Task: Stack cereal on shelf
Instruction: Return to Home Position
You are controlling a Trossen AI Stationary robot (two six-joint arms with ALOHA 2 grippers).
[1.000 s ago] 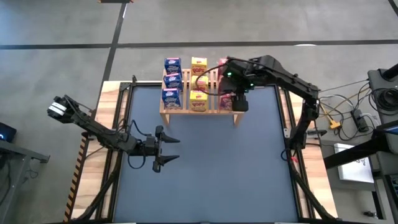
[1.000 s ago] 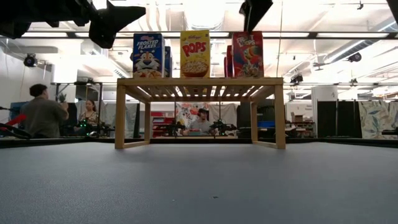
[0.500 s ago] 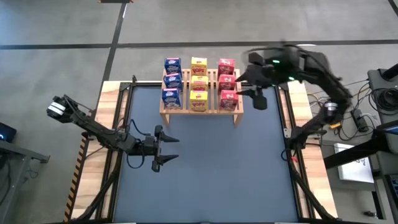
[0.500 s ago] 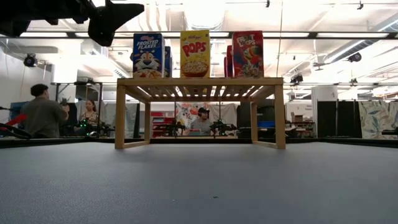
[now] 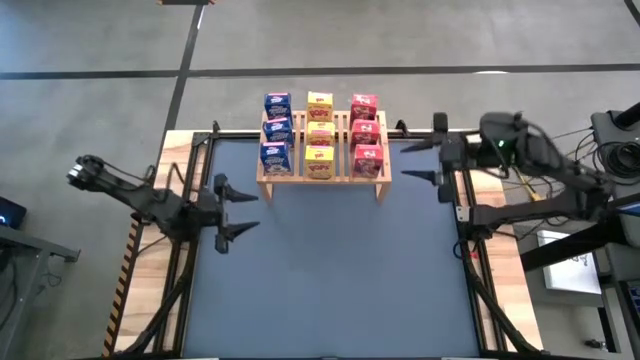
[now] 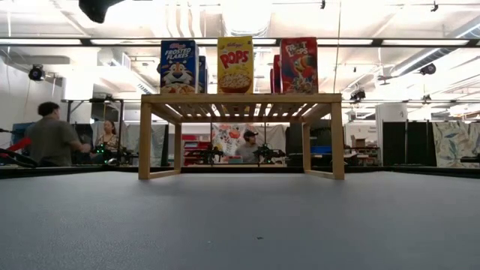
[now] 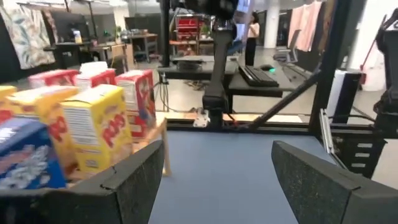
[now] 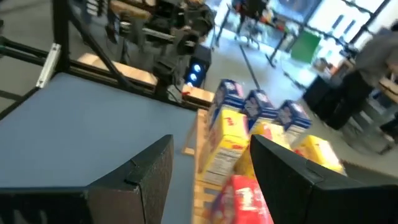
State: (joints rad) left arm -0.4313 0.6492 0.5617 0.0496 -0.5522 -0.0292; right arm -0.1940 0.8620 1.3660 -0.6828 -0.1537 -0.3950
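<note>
All 9 cereal boxes stand upright on the shelf point(image 5: 322, 180), which sits at the far edge of the counter point(image 5: 330, 280). They form 3 rows running front to back: 3 blue boxes point(image 5: 276, 131) on the left, 3 yellow boxes point(image 5: 319, 135) in the middle and 3 red boxes point(image 5: 366, 133) on the right. From counter height, 1 box of each colour faces forward along the slatted top. The left claw point(image 5: 250, 210) hangs over the counter's left side, near the shelf's front left leg, with its fingers point(image 7: 124, 186) spread and nothing between them. The right claw point(image 5: 405, 162) hangs just beside the shelf's right end, fingers point(image 8: 134, 177) likewise spread and empty. A dark shape at the top of the low view is probably part of the left arm.
</note>
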